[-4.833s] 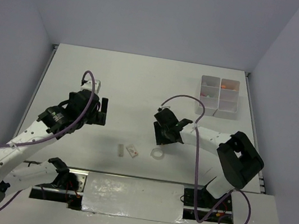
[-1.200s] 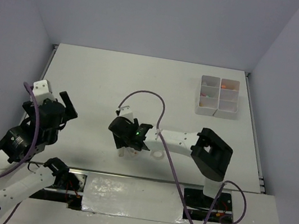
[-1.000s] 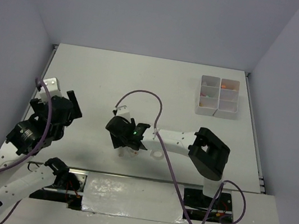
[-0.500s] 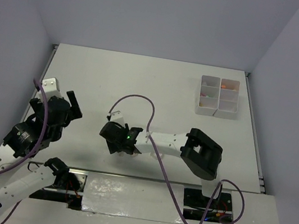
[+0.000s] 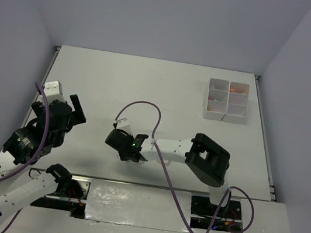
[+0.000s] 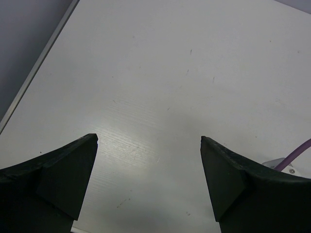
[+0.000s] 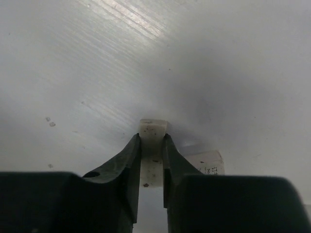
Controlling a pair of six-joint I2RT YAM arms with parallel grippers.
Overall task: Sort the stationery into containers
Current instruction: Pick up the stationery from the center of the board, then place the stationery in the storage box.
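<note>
The white surface (image 5: 148, 86) fills the overhead view, enclosed by pale walls. The left arm (image 5: 27, 143) is folded back at 8 o'clock near the surface's left edge. The right arm (image 5: 208, 157) reaches from 5 o'clock leftward toward the middle of the near edge. The containers (image 5: 227, 100), a pair of joined white trays, sit at 2 o'clock near the far right corner, well apart from both arms. Small orange and pink pieces show in some of their compartments.

From above, the right arm's wrist covers whatever it is working on, so nothing of the grip can be seen there. The right wrist camera supplies it: the right jaws are closed on a white eraser (image 7: 151, 145), a narrow pale stick pinched on both long sides. Its long axis runs along that view's 6-to-12 line, in line with the fingers. Its free end points to 12 o'clock, poking out just past the fingertips. The eraser lies low against the surface. A white labelled piece (image 7: 209, 162) lies just beside it at 4 o'clock, partly hidden behind the right finger.

The left wrist camera shows the left jaws spread wide and empty above bare surface. A purple cable (image 6: 296, 158) crosses that view's edge at 4 o'clock.
</note>
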